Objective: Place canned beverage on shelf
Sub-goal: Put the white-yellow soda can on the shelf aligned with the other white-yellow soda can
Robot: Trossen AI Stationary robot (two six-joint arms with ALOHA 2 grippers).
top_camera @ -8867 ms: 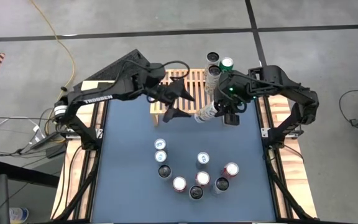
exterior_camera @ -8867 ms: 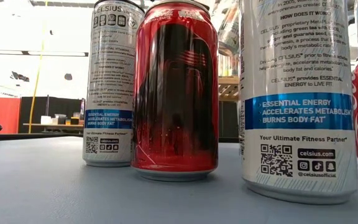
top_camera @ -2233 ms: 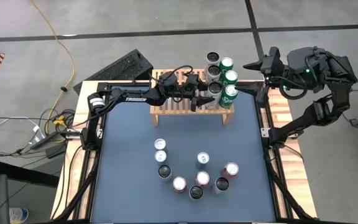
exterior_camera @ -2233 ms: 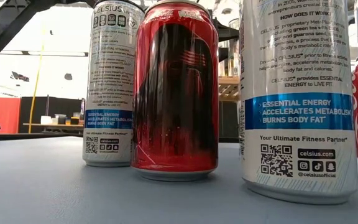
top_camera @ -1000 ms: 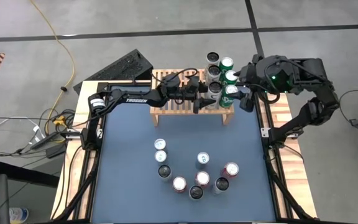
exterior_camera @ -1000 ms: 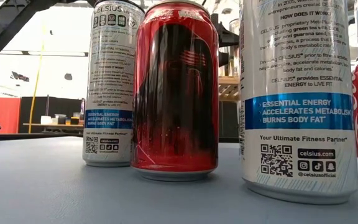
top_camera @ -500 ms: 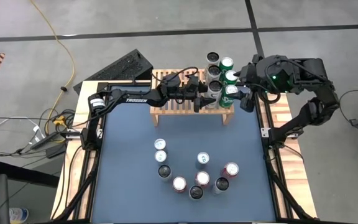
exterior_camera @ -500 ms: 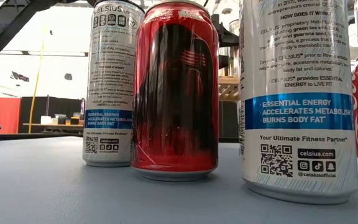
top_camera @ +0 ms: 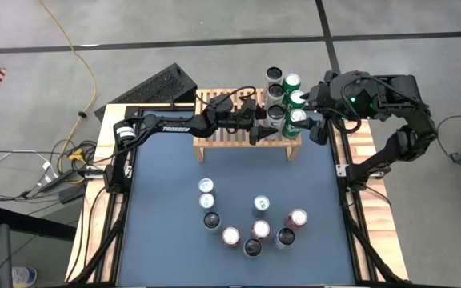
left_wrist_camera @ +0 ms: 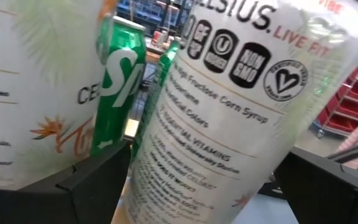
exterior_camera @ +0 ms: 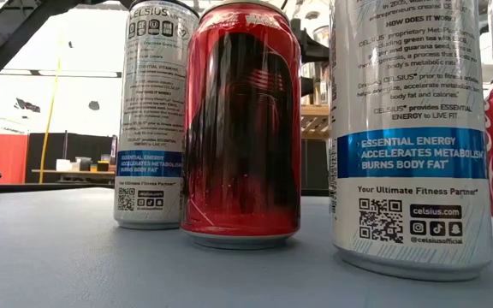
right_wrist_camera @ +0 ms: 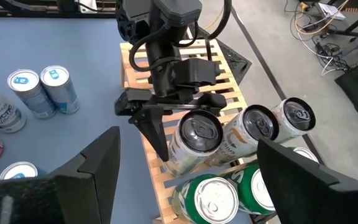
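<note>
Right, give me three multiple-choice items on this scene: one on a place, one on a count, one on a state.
1. Where on the light-wood slatted shelf do the placed cans stand? A right end; B left end; C middle.
2. How many loose cans stand on the blue table mat? A four; B nine; C fourteen.
3. How is the white can that the open left gripper straddles? A upright; B lying; C tilted.
Answers: 1 A, they stand beside the right gripper and the left slats are bare; 2 B, nine tops show from above; 3 A, its top faces up.
</note>
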